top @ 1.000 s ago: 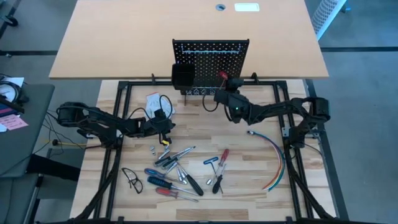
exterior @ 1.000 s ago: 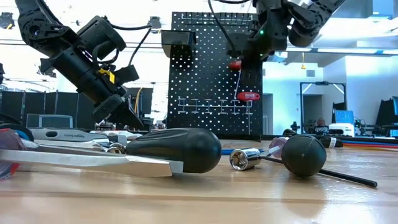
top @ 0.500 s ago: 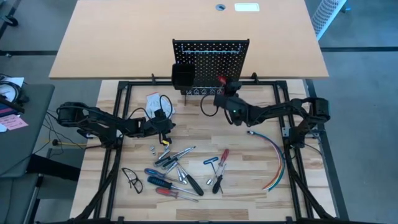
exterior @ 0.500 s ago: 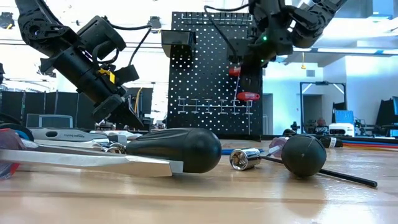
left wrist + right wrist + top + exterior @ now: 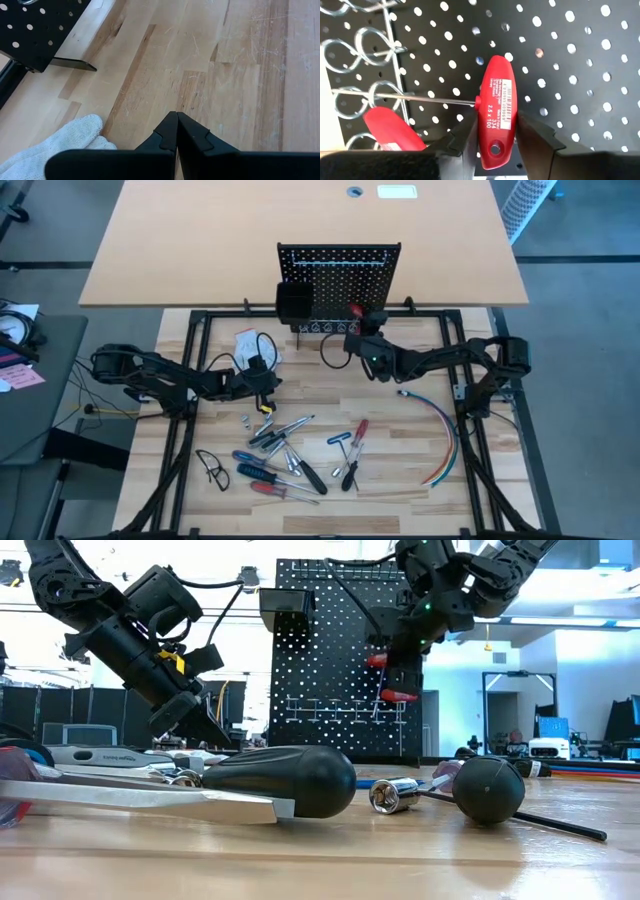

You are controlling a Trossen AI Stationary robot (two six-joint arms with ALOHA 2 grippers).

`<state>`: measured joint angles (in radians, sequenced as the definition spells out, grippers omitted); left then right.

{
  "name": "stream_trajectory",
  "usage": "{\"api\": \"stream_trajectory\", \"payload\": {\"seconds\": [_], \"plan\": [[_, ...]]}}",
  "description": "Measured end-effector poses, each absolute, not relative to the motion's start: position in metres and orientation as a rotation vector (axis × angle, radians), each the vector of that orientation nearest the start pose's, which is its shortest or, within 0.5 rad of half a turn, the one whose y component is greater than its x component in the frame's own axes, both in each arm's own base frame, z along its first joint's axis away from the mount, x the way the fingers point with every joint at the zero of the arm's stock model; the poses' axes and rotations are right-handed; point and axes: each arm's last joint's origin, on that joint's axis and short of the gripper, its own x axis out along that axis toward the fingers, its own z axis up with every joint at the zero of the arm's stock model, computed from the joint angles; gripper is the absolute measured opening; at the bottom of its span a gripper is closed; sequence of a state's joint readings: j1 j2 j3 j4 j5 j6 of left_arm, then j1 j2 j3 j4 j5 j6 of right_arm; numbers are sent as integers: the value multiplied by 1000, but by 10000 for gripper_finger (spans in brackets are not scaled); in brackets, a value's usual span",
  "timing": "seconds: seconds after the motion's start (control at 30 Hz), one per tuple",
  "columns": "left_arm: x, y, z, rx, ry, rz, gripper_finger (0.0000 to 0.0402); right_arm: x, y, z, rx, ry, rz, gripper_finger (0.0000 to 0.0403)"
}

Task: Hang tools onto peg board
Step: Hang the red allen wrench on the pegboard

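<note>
I see my right gripper (image 5: 497, 145) up at the small black metal peg board with holes (image 5: 340, 275), which stands at the far edge of the pale wooden surface (image 5: 400, 470). Its fingers (image 5: 537, 135) are spread a little on each side of a red T-handle key (image 5: 496, 107). I cannot tell if they still touch it. The key's thin silver shaft goes through one of the silver wire loops (image 5: 362, 45) on the board. A second red handle (image 5: 390, 132) hangs just beside it in the loops.

A black bin (image 5: 294, 302) is fixed to the board's front, away from where my right gripper works. Nothing stands between the gripper and the board.

My left gripper (image 5: 176, 131) waits low over the bare wood, well apart from the board. Its fingers are pressed together and hold nothing. A white cloth glove (image 5: 65, 137) lies just beside it.

The other tools (image 5: 285, 460) lie in a loose heap near the front of the surface: red, blue and black-handled screwdrivers, a blue T-handle key (image 5: 340, 440), and small silver bits (image 5: 245, 420). A pair of clear glasses with a dark frame (image 5: 212, 468) lies next to the heap. A curved bundle of coloured cables (image 5: 440, 435) lies on the right side, apart from the tools.

In the low view a fat black screwdriver handle (image 5: 285, 780) and a black round knob (image 5: 488, 790) sit close to the camera.
</note>
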<state>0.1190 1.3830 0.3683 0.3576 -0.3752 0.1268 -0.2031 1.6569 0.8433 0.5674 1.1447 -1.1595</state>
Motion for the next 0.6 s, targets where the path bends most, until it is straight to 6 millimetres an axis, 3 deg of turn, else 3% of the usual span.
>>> {"api": "stream_trajectory", "payload": {"seconds": [0.33,0.6], "plan": [[223,37,129,205,688,434,0,321,-93,210,-1238,1068,-937,127],[223,37,129,205,688,434,0,321,-93,210,-1242,1070,-938,127]]}}
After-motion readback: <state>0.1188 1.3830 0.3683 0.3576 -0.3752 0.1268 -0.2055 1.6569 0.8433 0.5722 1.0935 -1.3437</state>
